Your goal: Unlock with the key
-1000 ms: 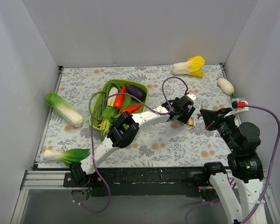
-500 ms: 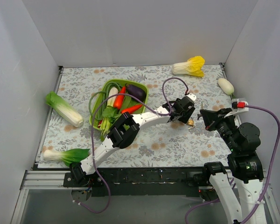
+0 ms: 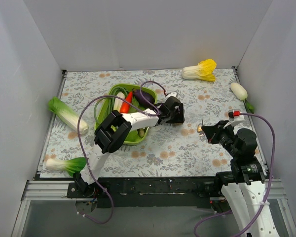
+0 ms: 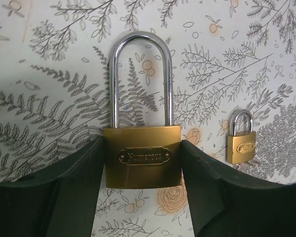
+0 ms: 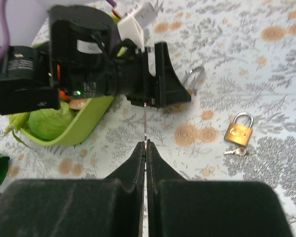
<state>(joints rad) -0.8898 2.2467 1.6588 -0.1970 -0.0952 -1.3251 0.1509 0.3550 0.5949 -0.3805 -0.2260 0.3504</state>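
Thin silver key [image 5: 145, 123] edge-on, pinched in R gripper [image 5: 145, 144].

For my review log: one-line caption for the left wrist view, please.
Left gripper clamps the large brass padlock; a smaller padlock lies apart on the tablecloth.

The left arm [image 3: 138, 118] stretches low across the table from its base, elbow raised, wrist pointing right. The left gripper [image 4: 143, 148] has both fingers pressed against the sides of the padlock [image 4: 142, 157]. The right arm [image 3: 244, 144] stands more upright, its forearm angled left toward the other arm. The right gripper [image 5: 145, 146] is pinched tight on the key [image 5: 145, 123], which pokes out from the tips.
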